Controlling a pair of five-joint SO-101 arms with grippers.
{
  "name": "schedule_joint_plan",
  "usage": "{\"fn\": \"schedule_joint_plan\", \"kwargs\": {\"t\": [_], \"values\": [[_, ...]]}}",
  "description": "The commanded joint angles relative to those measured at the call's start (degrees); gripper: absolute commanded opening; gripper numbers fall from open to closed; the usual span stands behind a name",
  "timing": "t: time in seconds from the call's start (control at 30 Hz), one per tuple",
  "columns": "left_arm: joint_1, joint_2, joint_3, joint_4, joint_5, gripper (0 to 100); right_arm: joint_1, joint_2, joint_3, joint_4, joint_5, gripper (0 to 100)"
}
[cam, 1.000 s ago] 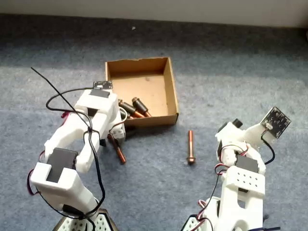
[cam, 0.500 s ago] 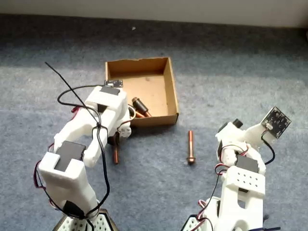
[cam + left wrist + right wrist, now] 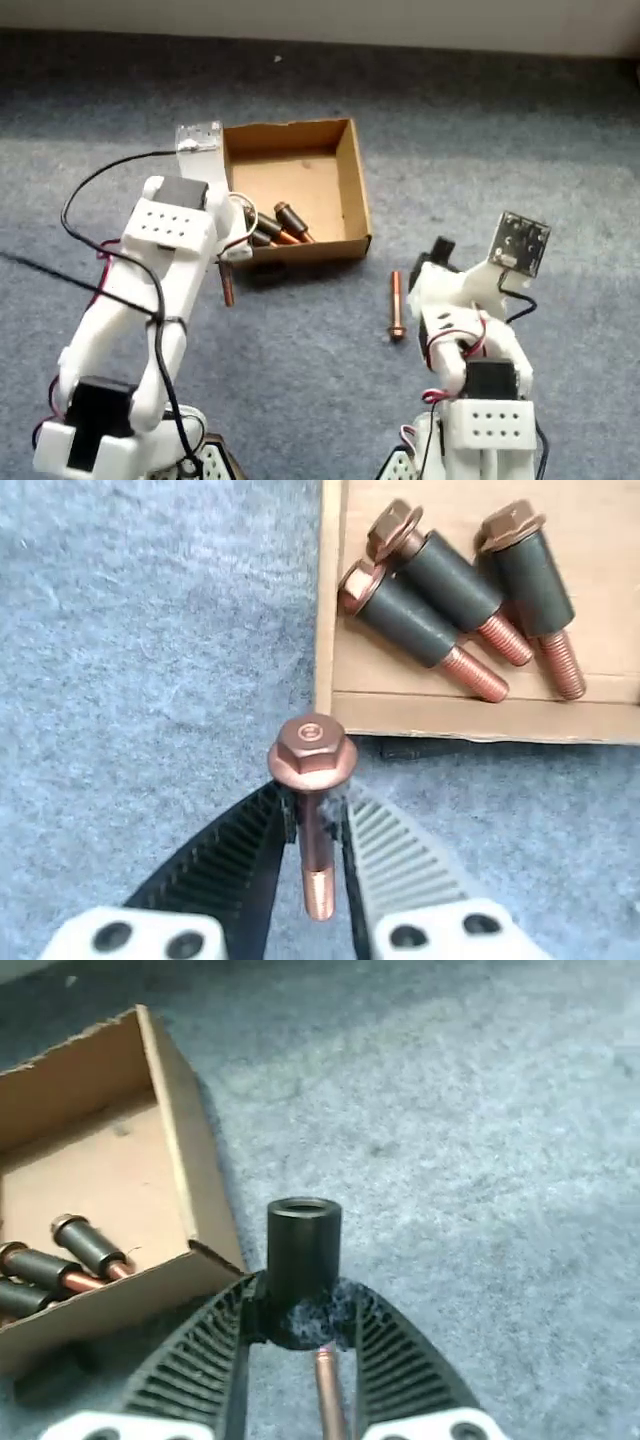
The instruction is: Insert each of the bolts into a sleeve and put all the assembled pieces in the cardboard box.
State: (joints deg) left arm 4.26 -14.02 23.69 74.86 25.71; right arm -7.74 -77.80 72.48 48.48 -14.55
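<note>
While the left pincer (image 3: 315, 808) is closed tight on the shank of a copper bolt (image 3: 312, 755), the right pincer (image 3: 303, 1310) grips a black sleeve (image 3: 303, 1240) by its lower end. That grip leaves the sleeve's open bore clear and facing outward, which looks like a hold chosen so something can be pushed in. The bolt is held the other way about, with its head outward and its threaded tip pointing back between the jaws. That probably means it must be turned or regripped before the tip can meet the bore.

The left pincer hangs just outside the near corner of the cardboard box (image 3: 355, 190), well apart from the right one. Three assembled pieces (image 3: 440, 590) already lie side by side in the box. A second bolt (image 3: 396, 303) lies loose on the grey surface (image 3: 500, 130), just beside the right pincer and near the box, waiting for a sleeve.
</note>
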Motion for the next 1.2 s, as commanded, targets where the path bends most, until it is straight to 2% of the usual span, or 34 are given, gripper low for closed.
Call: {"fn": "schedule_joint_plan", "kwargs": {"t": [0.0,0.23,0.53,0.73,0.83,0.93,1.17], "values": [[-0.57,-9.1,0.13,-0.09,-2.73,0,-6.46,-6.9,-1.63,0.92,2.46,0.4],[-0.48,-23.69,4.88,-0.97,-6.42,0,-15.43,-8.4,0.75,0.84,4.31,0.4],[-0.48,-51.47,26.07,-15.38,-10.2,0,-29.32,-8.48,1.27,0.84,4.92,0.4],[-0.4,-66.59,33.89,-19.78,-9.76,0,-38.73,-8.48,2.59,-1.54,5.19,0.4],[2.24,-72.13,34.15,-19.6,-9.76,0,-42.59,-8.48,6.11,-6.46,10.9,0.4],[6.02,-76.44,34.15,-19.6,-9.76,0,-44.7,-8.48,10.33,-12.62,14.24,0.4],[11.82,-80.31,34.24,-19.34,-9.76,0,-44.97,-8.48,13.05,-18.95,14.42,0.4]]}}
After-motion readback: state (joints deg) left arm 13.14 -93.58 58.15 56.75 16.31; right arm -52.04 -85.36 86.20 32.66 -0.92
